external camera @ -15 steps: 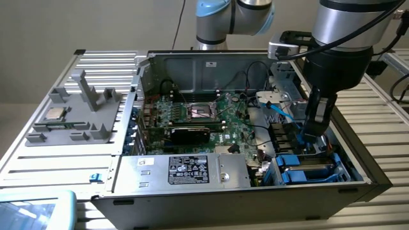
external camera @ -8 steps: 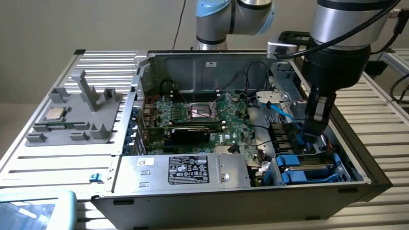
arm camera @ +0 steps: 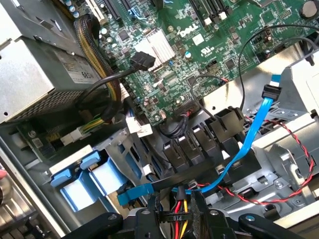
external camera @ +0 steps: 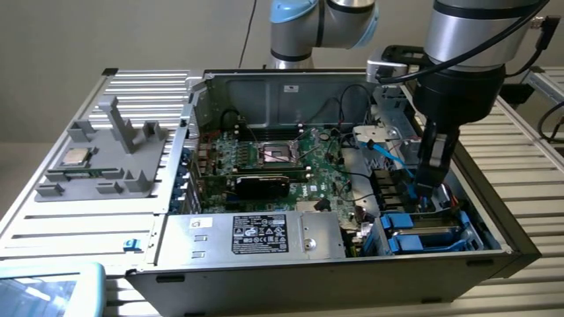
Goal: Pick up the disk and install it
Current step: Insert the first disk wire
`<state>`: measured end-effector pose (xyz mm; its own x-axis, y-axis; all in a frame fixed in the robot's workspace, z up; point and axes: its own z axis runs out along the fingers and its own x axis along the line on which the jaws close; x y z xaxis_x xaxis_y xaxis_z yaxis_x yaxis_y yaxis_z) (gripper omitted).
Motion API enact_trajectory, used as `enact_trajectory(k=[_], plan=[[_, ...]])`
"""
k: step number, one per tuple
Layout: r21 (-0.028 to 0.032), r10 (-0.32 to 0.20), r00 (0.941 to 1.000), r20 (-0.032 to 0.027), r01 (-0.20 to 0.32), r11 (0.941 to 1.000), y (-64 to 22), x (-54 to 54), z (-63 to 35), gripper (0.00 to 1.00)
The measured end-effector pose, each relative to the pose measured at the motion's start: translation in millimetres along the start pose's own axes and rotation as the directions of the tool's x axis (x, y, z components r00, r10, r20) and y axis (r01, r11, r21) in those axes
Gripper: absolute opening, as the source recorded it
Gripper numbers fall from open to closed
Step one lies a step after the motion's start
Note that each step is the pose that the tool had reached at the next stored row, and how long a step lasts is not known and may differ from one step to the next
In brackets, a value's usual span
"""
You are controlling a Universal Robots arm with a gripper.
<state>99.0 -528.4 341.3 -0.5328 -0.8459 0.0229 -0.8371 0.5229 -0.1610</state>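
**Item:** open computer case (external camera: 352,277), cover off, resting on a slatted metal table (external camera: 53,224). **Tool:** gripper (external camera: 426,186) on the single arm, hanging inside the drive-bay end of the case at the exterior view's right. It is partly closed, and no hold on any object is evident. **Task piece:** the disk (external camera: 432,229), silver-grey in a bright blue carrier, sits low in the corner bay of the case, just below and beside the gripper, among other blue carrier parts. How fully it is seated cannot be told. **Adjacent:** blue data cable (arm camera: 249,144), looping loose across the bay close to the tool; red-and-black twisted wire (arm camera: 294,149) lying over the metal floor beside it; wire bundle tagged P10 (arm camera: 175,217) right at the tool; row of black plastic clips (arm camera: 199,142); motherboard (arm camera: 199,45) further in; power supply (external camera: 255,234) alongside the bay. **Hazards, as judged:** the blue data cable is the likeliest snag, since any lift or sideways travel could hook its loop and drag its plug off its seat. The P10 bundle could be pinched or pulled along with the tool. A carrier entered slightly tilted could bind on the bay rails, and pressing on regardless could crack the blue plastic. The thick wrist stands near the case wall, so a wide swing could strike it or shift the case.
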Motion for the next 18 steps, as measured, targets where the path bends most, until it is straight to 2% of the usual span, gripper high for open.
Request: enact_trajectory(k=[11, 13, 14, 15, 16, 18], plan=[[-0.0001, 0.001, 1.0000, 0.0000, -0.001, 1.0000, 1.0, -1.3, 1.2, 0.37], [0.0000, 0.001, 1.0000, -0.0002, -0.001, 1.0000, 0.9, -1.6, 0.4, 0.49], [0.0002, 0.001, 1.0000, -0.0004, -0.001, 1.0000, 0.5, -1.8, -0.7, 0.49], [0.0006, 0.000, 1.0000, -0.0011, 0.000, 1.0000, 0.0, -2.2, -3.0, 0.56], [0.0015, 0.000, 1.0000, -0.0025, 0.000, 1.0000, -0.4, -2.4, -6.0, 0.56], [0.0036, 0.000, 1.0000, -0.0019, 0.000, 1.0000, -1.2, -2.7, -12.4, 0.56]])
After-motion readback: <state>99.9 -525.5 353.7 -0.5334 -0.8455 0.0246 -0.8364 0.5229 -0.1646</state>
